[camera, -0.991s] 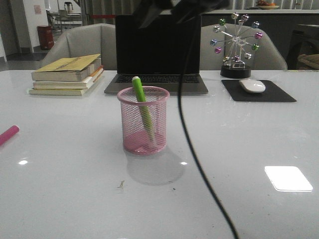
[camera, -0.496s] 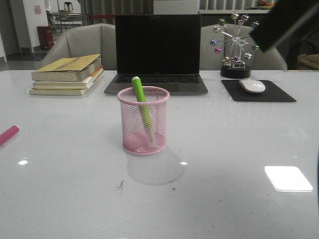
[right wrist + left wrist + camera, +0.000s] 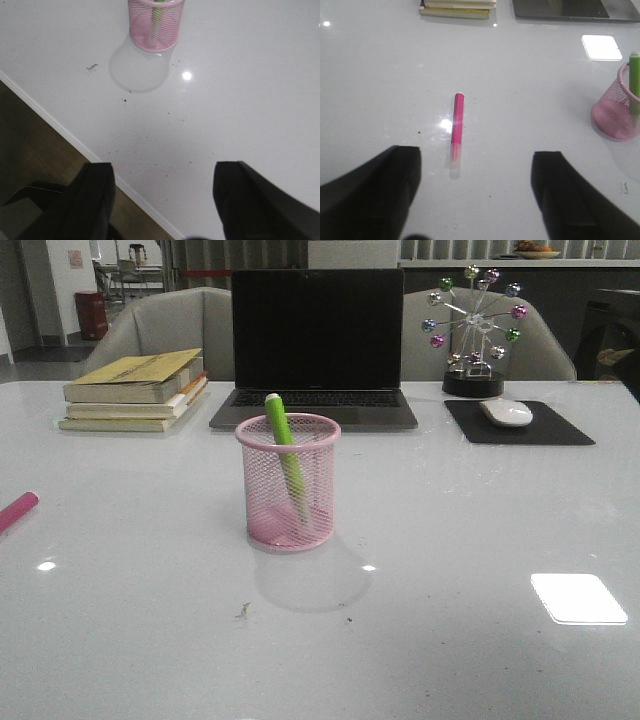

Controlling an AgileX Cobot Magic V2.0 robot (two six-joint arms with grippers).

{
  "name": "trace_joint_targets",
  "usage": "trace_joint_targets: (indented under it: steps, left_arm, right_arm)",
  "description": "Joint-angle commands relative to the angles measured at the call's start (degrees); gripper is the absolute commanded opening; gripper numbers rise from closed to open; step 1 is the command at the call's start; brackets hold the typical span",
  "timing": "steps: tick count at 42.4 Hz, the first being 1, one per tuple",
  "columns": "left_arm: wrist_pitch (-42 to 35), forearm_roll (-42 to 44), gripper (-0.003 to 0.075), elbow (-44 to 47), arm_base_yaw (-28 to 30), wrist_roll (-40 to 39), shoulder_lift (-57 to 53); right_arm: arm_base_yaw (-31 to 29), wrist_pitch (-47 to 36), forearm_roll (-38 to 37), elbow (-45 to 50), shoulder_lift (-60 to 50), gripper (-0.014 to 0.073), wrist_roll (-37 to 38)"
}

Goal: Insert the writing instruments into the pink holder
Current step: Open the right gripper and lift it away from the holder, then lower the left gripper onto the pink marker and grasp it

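Now the left gripper (image 3: 476, 192), fingers wide and empty, should straddle the pink marker (image 3: 457, 126) lying well apart from the pink holder (image 3: 616, 112), where the green marker (image 3: 287, 467) already stands.

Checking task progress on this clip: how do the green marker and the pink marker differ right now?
The green marker stands tilted inside the pink holder, its top poking above the rim; the pink marker lies flat on the table, outside the holder. The green one is far from the open left pincer; the pink one lies just ahead of it. Both look like thick markers, and no pincer holds either.
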Motion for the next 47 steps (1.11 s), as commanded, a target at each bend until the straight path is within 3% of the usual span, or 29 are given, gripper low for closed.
trace_joint_targets:
  steps: [1,11,28,47]
  left_arm:
    - [-1.4,0.0,0.0689,-3.1,-0.3,-0.5,3.1]
    - [7.9,2.2,0.0686,-10.7,-0.3,-0.5,18.0]
    - [8.0,2.5,0.0686,-22.1,-0.3,-0.5,42.5]
    - [7.6,5.7,0.0685,-34.9,-0.3,-0.5,60.9]
  right_arm:
    - [-0.3,-3.2,-0.6,-1.5,-0.5,0.0529,-0.7]
    - [-0.3,-3.2,-0.6,-1.5,-0.5,0.0529,-0.7]
    - [-0.3,-3.2,-0.6,-1.5,-0.5,0.0529,-0.7]
    - [-0.3,-3.2,-0.6,-1.5,-0.5,0.0529,-0.7]
